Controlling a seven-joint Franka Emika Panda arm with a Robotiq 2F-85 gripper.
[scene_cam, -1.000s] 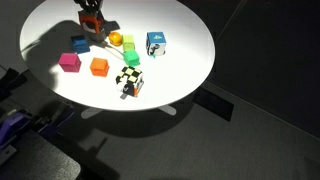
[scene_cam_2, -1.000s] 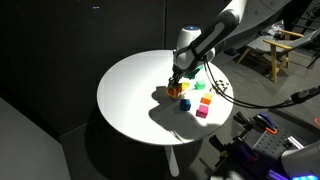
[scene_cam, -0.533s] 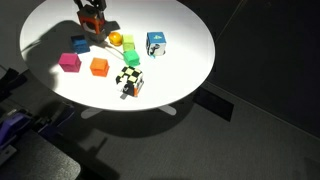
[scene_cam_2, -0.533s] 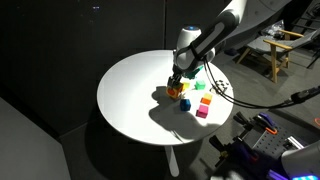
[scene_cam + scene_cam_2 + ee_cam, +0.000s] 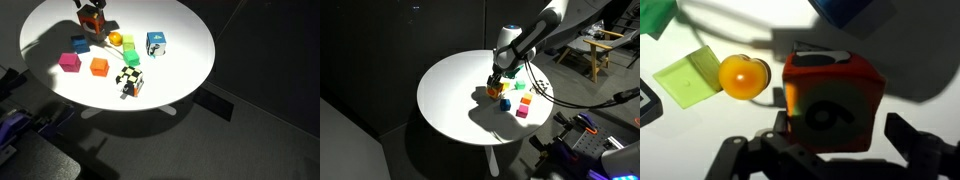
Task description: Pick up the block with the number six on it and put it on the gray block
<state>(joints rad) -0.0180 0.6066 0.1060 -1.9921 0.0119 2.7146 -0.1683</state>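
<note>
- Round white table: carries every block, stands on a dark floor in both exterior views.
- Panda arm: reaches in from the upper right in an exterior view, bends down toward the cluster of blocks.
- Gripper: hangs straight over the block with the number six, 1 dark finger on each side of it; the fingers are open and don't press on the cube.
- Block with the number six: sits between the fingers near the table's edge, an orange cube with a dark figure on the face turned to the wrist camera.
- Blue cube: lies beyond the orange cube at the top of the wrist view.
- Yellow-green block: lies flat, just beside the ball.
- Checkered cube, blue-and-white cube, plain orange cube, pink cube: spread over the table, well apart from the gripper.
- Yellow-orange ball: rests near the numbered cube's side, apart from it.
</note>
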